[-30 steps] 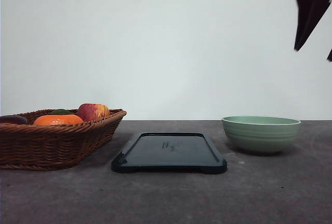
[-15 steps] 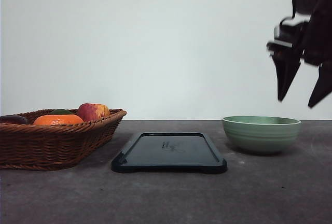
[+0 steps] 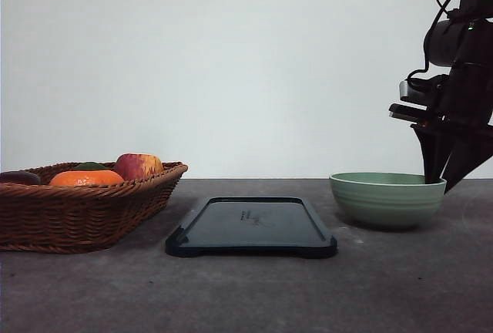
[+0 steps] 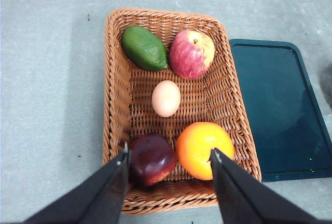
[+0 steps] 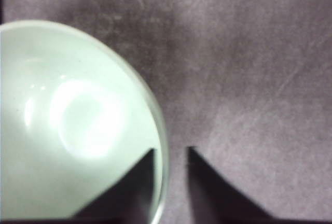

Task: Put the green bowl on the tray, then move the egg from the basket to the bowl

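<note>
A grey, matte table spans the front view, and on it, at nine o'clock from the middle, sits the shallow brown woven wicker basket with slanted sides. At the centre lies the flat, dark blue-black rectangular tray with rounded corners and a low rim, bare on top and just beside the basket. At three o'clock from the tray, apart from it, stands the pale sage-green round ceramic bowl with faint ridges. The black right gripper is at the bowl's three-o'clock rim; in the right wrist view its jaws are parted, one finger over the bowl's pale inside and the other outside, with the rim between them and not visibly clamped. The left gripper hangs above the basket with its jaws spread wide and nothing between them. Inside the basket, a red-yellow apple and a dark green avocado lie at one end, an orange fruit and a dark red-purple fruit at the other, and the small, smooth tan egg rests alone in the middle.
</note>
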`<state>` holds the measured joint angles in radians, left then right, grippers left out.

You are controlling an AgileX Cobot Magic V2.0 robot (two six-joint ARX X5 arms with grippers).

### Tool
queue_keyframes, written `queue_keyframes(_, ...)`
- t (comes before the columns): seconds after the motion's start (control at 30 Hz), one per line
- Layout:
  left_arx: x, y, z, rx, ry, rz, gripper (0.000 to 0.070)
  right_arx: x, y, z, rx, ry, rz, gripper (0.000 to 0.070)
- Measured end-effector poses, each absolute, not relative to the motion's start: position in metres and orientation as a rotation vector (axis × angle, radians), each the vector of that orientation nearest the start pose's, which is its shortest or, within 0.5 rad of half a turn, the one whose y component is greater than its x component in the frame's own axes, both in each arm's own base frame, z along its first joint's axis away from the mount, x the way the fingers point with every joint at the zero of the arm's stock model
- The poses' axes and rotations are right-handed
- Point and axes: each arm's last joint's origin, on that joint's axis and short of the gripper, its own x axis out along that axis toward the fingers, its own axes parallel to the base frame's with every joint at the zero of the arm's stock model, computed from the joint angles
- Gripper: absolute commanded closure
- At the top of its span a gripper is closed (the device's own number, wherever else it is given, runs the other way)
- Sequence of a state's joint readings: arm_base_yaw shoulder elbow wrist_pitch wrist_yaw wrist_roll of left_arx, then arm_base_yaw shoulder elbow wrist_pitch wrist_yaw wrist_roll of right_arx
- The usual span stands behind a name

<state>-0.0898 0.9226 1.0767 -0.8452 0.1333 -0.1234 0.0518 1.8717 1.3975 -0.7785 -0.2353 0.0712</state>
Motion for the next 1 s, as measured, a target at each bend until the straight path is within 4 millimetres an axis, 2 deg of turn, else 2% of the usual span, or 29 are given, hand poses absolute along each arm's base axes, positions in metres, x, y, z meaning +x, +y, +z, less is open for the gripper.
queue_keyframes(0.23,0.167,-0.019,0.349,-0.133,0.705,-0.171,0.0390,0.369,0.026,0.209,0.176,1.317,0.201,0.0694)
queue_keyframes(0.33,0.167,-0.019,0.349,-0.133,0.705,-0.171,0.0390,0.368,0.026,0.224,0.168,1.357,0.203,0.0694)
queue_keyframes(0.5,0.167,-0.019,0.349,-0.133,0.705,-0.171,0.0390,0.368,0.037,0.265,0.140,1.378,0.232,0.0694)
queue_keyframes(0.63,0.167,-0.019,0.349,-0.133,0.705,-0.171,0.0390,0.366,0.059,0.296,0.088,1.342,0.294,0.0694)
queue_keyframes(0.73,0.167,-0.019,0.349,-0.133,0.705,-0.171,0.0390,0.365,0.080,0.309,0.049,1.300,0.347,0.0694)
queue_keyframes(1.0,0.167,-0.019,0.349,-0.133,0.705,-0.171,0.0390,0.358,0.148,0.319,-0.064,1.150,0.494,0.0694)
